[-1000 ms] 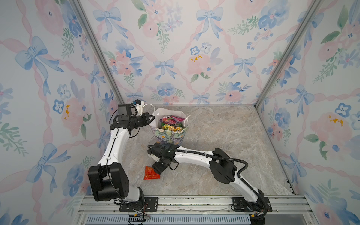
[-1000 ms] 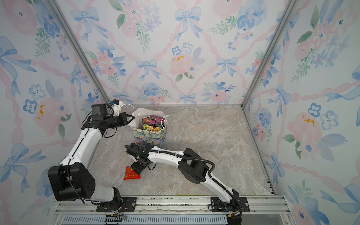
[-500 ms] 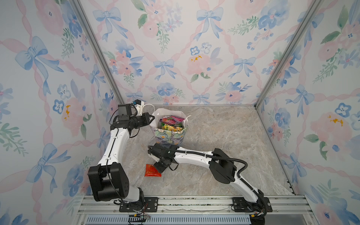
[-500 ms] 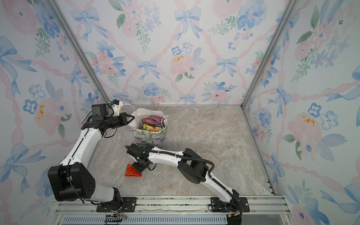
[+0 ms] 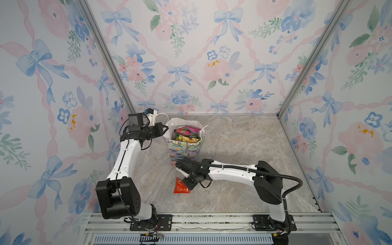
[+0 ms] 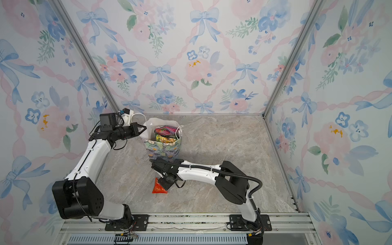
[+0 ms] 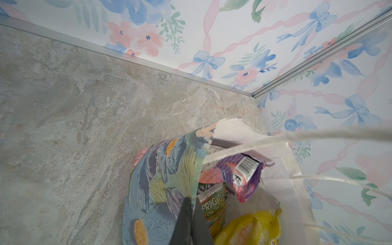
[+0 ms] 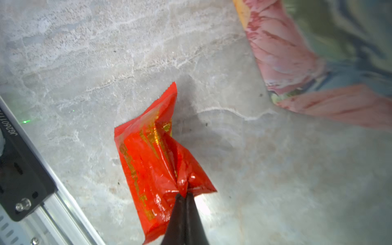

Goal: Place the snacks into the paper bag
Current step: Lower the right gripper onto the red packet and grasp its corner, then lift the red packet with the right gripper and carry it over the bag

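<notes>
Right gripper [image 8: 184, 197] has closed since a second ago. Its arm has drawn back toward the right side of both top views, and the red packet [image 8: 148, 161] has come along with it.

- Red packet: pinched at one edge between the closed fingertips and creased up the middle. It is low over the tabletop [image 5: 244, 137]; I cannot tell whether the far end touches. In both top views it sits in front of the paper bag [image 5: 184, 151], near it but apart [image 5: 180, 187] [image 6: 159, 189].
- Left gripper [image 7: 191, 204]: clamped on the bag's side wall at the rim. One white cord handle [image 5: 161, 115] loops up beside it.
- Paper bag: upright, back-left on the tabletop, mouth open. The other snacks [image 5: 186, 134] are piled inside, purple, green and yellow.
- Tabletop: grey-beige marble look, matte and veined.
- Room: three walls [image 5: 191, 53] papered with blue bows, pink ribbons and flowers. Aluminium posts [image 5: 106, 57] stand in the corners, and a metal rail [image 5: 212, 220] along the front carries both arm bases.
</notes>
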